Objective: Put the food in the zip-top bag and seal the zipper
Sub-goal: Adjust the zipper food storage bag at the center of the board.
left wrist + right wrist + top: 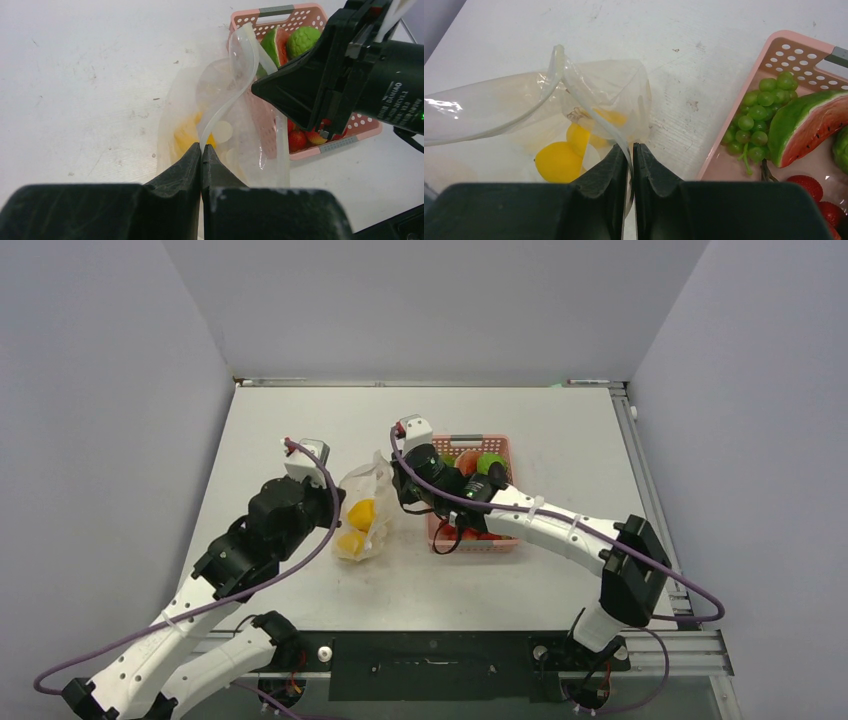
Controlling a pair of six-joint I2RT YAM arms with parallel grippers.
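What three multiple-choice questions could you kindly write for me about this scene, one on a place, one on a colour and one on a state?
1. In the top view, where does the zip-top bag lie relative to the pink basket?
A. Inside it.
B. On the table, to its left.
C. On the table, to its right.

2. What colour is the food inside the bag?
A. Yellow.
B. Purple.
C. Red.

3. What state is the left gripper in?
A. Wide open above the table.
B. Shut on the basket's rim.
C. Shut on the zipper.

Answers:
1 B, the bag rests on the tabletop with the basket further right.
2 A, yellow pieces show through the clear plastic.
3 C, the whitish strip runs in between its closed fingers.
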